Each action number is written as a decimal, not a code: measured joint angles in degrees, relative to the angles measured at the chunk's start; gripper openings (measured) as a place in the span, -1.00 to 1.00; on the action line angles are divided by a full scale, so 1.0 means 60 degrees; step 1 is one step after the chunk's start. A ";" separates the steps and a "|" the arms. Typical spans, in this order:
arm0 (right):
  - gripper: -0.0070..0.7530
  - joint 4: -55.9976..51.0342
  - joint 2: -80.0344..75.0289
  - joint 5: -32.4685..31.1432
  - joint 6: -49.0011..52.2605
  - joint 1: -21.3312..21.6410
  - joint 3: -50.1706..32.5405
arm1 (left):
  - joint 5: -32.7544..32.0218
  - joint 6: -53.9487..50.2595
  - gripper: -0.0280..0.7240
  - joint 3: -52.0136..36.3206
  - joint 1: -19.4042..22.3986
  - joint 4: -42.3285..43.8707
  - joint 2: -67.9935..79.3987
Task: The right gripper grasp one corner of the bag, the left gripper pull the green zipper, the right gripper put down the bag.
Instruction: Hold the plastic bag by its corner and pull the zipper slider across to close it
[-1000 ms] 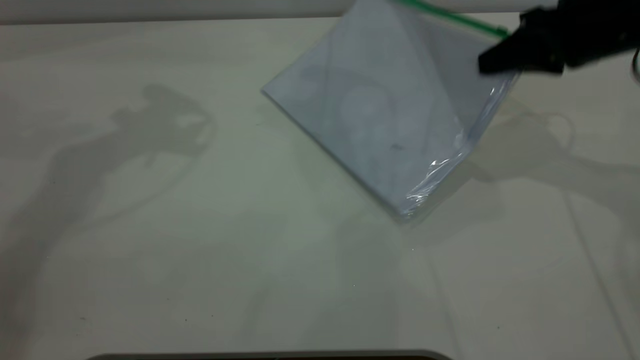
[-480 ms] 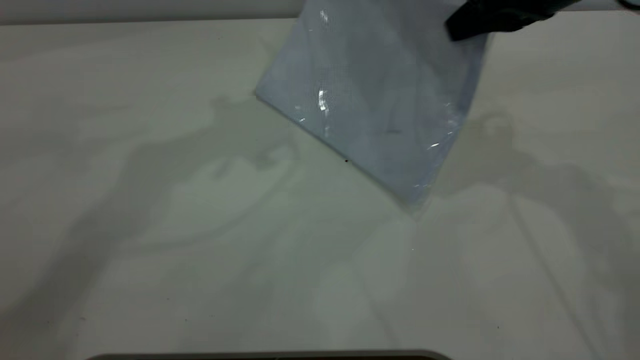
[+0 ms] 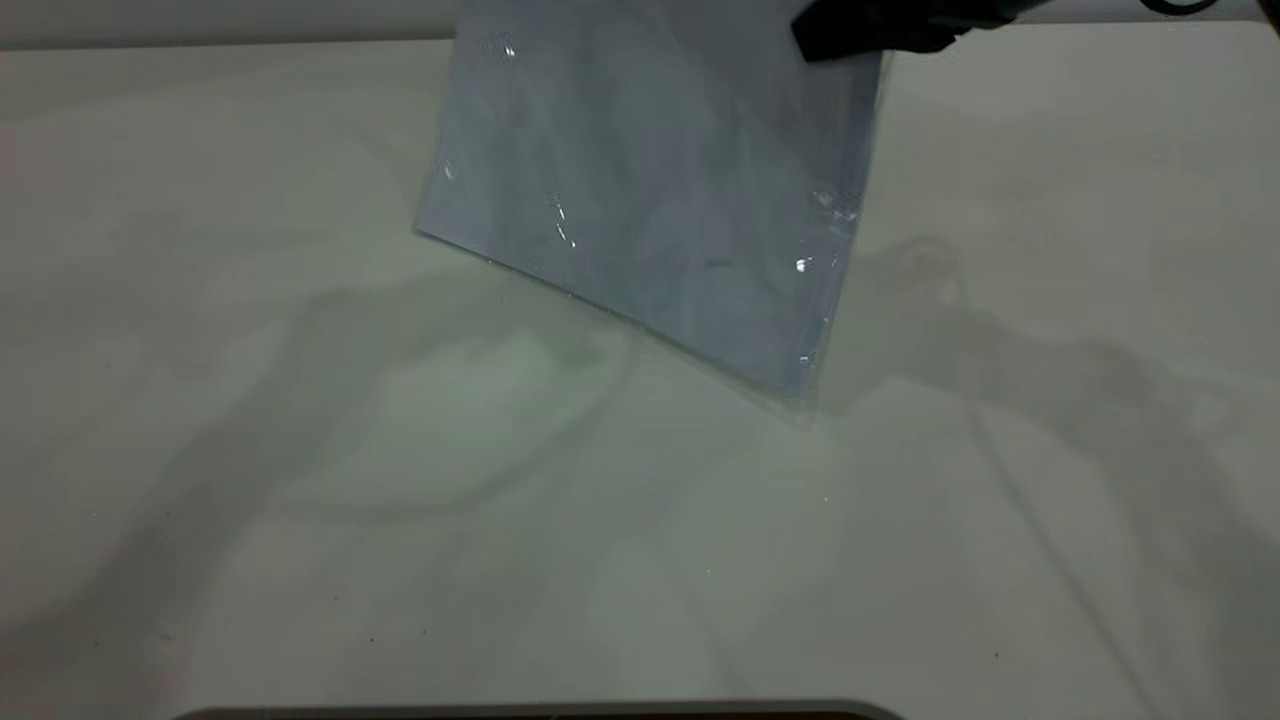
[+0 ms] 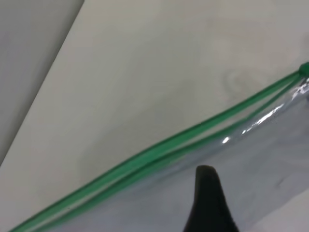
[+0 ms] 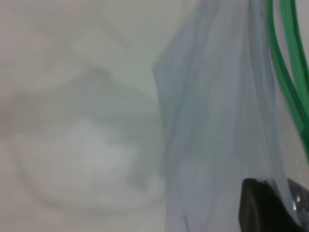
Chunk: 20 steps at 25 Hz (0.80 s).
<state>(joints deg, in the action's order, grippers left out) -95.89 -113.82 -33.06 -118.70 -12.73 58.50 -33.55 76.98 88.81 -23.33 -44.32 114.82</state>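
The bag (image 3: 650,200) hung tilted over the table (image 3: 300,500), its lowest corner at about five o'clock touching or just clear of the surface; I could not tell which. Its upper edge ran out of the exterior view at twelve o'clock. The right gripper (image 3: 850,35) sat at the bag's one-o'clock corner, clamped on the plastic there, and my right wrist view showed a dark fingertip (image 5: 263,208) pressed against the film just beside the green zipper (image 5: 282,72).

From the left wrist view, the green zipper (image 4: 159,150) crossed as a double green line, and what looked like the small slider (image 4: 304,68) sat at its far end, near the edge of the view. One finger (image 4: 208,203) of the left gripper (image 4: 208,193) showed over the clear film, close to the strip but not on it. I could not tell how its jaws stood, since only that one finger was in view.

My judgement was that the corner grasp was done and the zipper pull was the step in hand. To do it well, I would hold the right grip steady so the strip stayed taut, bring the left fingers along the strip to the slider, pinch the tab itself rather than the film, and draw it straight along the line of the strip.
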 joint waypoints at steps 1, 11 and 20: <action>-0.89 -0.0007 0.0000 -0.0168 -0.0141 0.0000 0.0000 | -0.0091 0.0303 0.64 0.0004 0.0000 -0.0196 0.0065; -0.89 -0.0102 -0.0009 -0.0423 -0.0415 0.0000 0.0000 | -0.0453 0.3265 0.64 0.0004 -0.0143 -0.2000 0.0626; -0.89 -0.0473 -0.0455 0.0128 -0.0415 0.0000 -0.0004 | -0.0444 0.4226 0.64 0.0011 -0.0153 -0.2989 0.1297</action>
<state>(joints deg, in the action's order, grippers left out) -98.73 -116.55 -32.29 -121.19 -12.73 58.47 -36.22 102.34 88.88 -24.25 -62.25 122.60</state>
